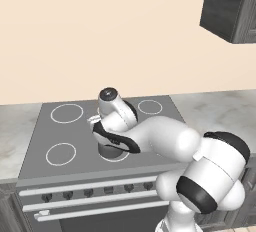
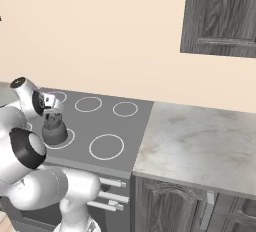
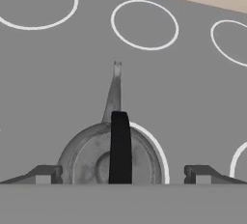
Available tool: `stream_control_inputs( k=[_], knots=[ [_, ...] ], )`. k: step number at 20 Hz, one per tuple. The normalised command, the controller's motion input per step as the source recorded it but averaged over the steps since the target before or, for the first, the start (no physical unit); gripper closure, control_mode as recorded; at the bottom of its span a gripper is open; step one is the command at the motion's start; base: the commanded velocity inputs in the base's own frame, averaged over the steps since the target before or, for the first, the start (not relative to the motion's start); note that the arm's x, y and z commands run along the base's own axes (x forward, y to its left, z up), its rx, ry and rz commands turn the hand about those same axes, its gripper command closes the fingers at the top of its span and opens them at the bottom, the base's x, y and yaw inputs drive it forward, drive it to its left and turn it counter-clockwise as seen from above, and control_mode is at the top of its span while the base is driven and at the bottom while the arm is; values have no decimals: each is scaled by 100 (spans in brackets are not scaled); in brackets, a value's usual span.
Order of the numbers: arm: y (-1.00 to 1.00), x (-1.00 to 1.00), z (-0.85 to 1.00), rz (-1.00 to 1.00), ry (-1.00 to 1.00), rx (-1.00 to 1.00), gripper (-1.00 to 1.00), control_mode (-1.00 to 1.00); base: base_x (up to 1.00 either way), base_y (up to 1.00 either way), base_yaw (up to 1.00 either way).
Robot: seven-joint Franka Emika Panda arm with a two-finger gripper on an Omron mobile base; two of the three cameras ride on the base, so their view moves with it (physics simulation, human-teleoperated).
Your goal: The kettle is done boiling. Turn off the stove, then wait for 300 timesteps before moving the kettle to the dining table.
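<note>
1. Now, in the hand view, my gripper (image 3: 120,175) hangs right over the kettle (image 3: 113,158), jaws spread wide on either side, holding nothing.
2. Kettle sits at lower centre of that frame on a front burner of the stove (image 3: 67,83); in the right base view it is at left (image 2: 54,128).
3. Its black handle (image 3: 119,146) runs up-frame, crossways to the jaw line, so I judge a straight descent should straddle it.
</note>
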Motion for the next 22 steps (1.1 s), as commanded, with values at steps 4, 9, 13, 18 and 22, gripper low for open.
stream_control_inputs(
  k=[4, 9, 13, 18, 22],
  knots=[
    [1, 3, -24, 2, 1, 0, 100, -100, 0, 0, 0],
    [1, 1, -11, 1, 0, 0, 100, -100, 0, 0, 0],
    [0, 0, 0, 0, 0, 0, 100, -100, 0, 0, 0],
    [0, 0, 0, 0, 0, 0, 100, -100, 0, 0, 0],
    [2, 0, 0, 0, 1, 0, 100, -100, 0, 0, 0]
  ],
)
